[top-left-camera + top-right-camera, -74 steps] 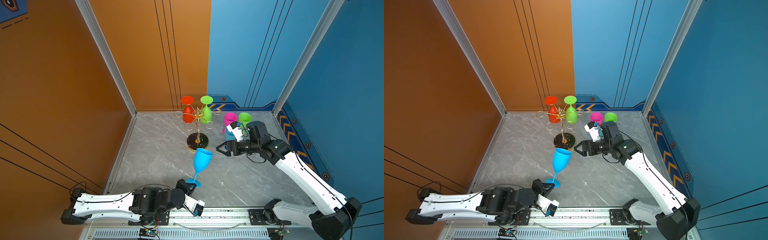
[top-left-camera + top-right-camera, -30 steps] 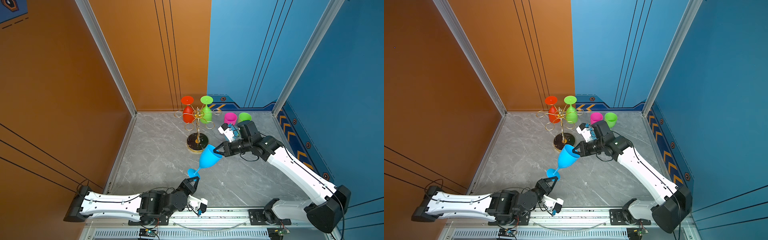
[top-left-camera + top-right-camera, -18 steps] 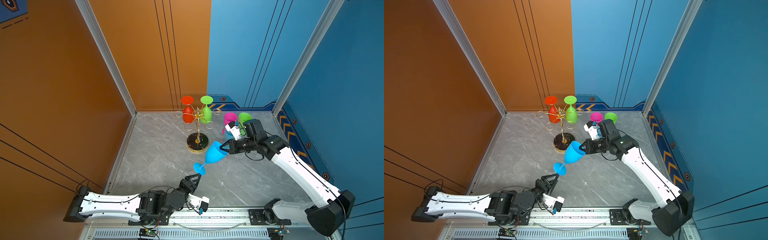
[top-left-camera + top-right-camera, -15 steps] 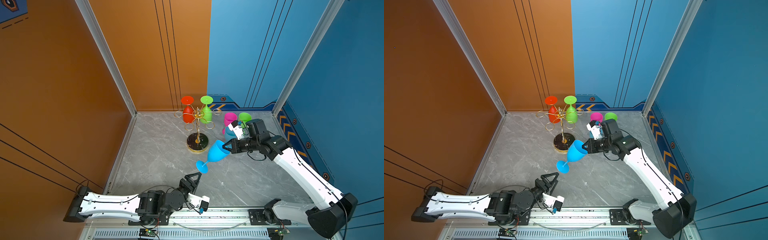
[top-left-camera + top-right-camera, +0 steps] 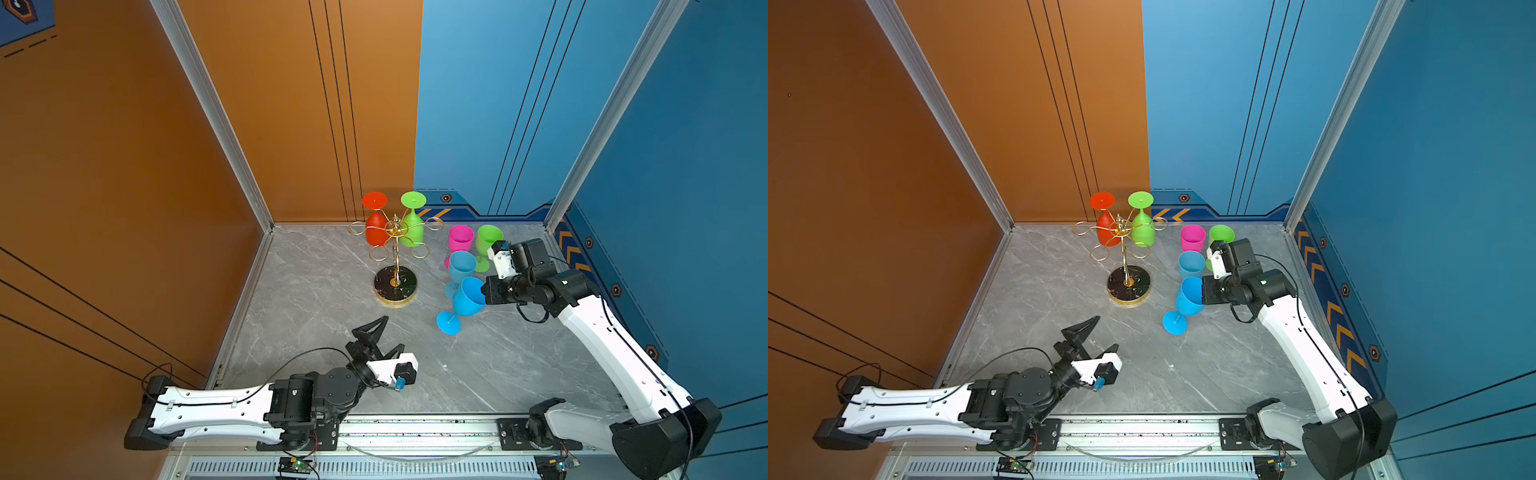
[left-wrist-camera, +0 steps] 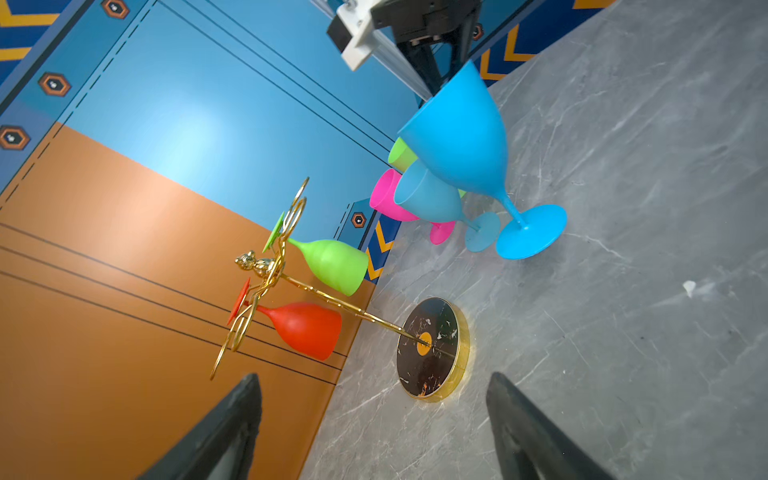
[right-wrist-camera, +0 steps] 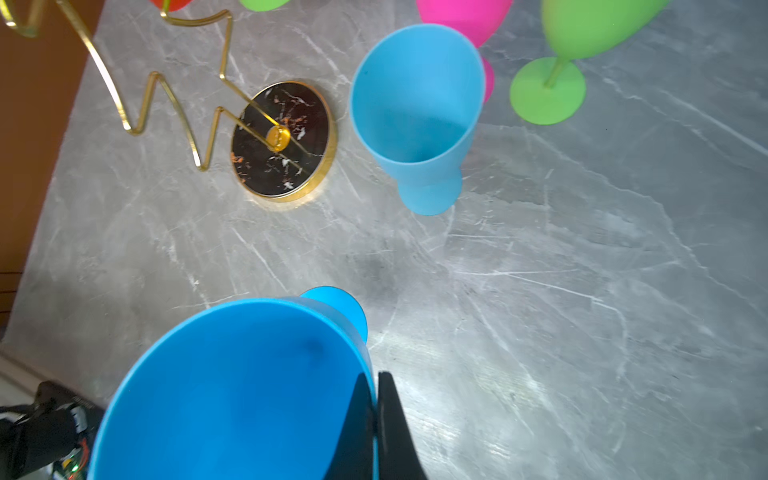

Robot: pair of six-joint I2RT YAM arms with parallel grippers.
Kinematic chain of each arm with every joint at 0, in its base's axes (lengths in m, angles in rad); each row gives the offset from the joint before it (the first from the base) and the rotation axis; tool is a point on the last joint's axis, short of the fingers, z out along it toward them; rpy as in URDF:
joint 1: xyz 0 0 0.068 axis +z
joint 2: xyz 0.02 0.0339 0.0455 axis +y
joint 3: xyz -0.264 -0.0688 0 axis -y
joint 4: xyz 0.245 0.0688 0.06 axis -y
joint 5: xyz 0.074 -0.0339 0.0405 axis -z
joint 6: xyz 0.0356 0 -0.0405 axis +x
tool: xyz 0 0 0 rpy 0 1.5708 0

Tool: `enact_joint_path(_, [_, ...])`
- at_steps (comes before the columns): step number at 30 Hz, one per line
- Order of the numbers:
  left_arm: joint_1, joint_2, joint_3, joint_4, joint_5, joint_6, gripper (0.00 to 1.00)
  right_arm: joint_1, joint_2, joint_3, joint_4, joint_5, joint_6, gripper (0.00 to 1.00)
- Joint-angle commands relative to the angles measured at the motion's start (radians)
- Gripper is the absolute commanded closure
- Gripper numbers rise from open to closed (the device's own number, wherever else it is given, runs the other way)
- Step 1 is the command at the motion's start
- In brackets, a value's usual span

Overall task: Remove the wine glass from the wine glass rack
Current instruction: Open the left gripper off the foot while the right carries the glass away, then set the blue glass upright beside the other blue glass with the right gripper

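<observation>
The wine glass rack [image 5: 395, 286] [image 5: 1128, 289] [image 6: 432, 349] stands mid-table, a gold wire stand on a round black base. A red wine glass [image 5: 376, 232] and a green one [image 5: 412, 233] hang upside down from its loops. My right gripper [image 5: 484, 291] [image 5: 1202, 293] [image 7: 376, 376] is shut on the rim of a blue wine glass [image 5: 467, 297] [image 5: 1187, 301] [image 7: 232, 390], right of the rack. The glass is tilted, its foot [image 5: 449, 323] low over the table. My left gripper [image 5: 392, 332] [image 5: 1106, 332] [image 6: 372, 376] is open and empty, in front of the rack.
Three upright glasses stand at the back right: a lighter blue [image 5: 461, 264], a pink [image 5: 460, 237] and a green [image 5: 488, 239], close behind the held glass. An orange wall bounds the left and blue walls the back and right. Bare grey marble [image 5: 478, 374] lies in front.
My left gripper let go of the blue glass's foot, opened wide and rose. My right gripper carried the glass by its rim to the right and lower.
</observation>
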Motion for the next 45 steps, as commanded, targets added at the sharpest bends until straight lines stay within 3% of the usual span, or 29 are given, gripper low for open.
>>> enact_joint_path(1, [0.031, -0.015, 0.008, -0.007, -0.057, -0.183, 0.07, -0.037, 0.006, -0.001, -0.043, 0.159, -0.03, 1.0])
enact_joint_path(9, [0.17, -0.105, 0.015, -0.212, 0.004, -0.442, 0.0, -0.125, 0.089, 0.03, -0.013, 0.284, -0.029, 1.0])
enact_joint_path(24, [0.374, -0.15, 0.052, -0.448, 0.047, -0.729, 0.02, -0.254, 0.317, 0.148, 0.148, 0.267, -0.005, 1.0])
enact_joint_path(45, [0.46, -0.176, 0.079, -0.537, 0.118, -0.834, 0.02, -0.252, 0.475, 0.233, 0.206, 0.251, -0.001, 0.99])
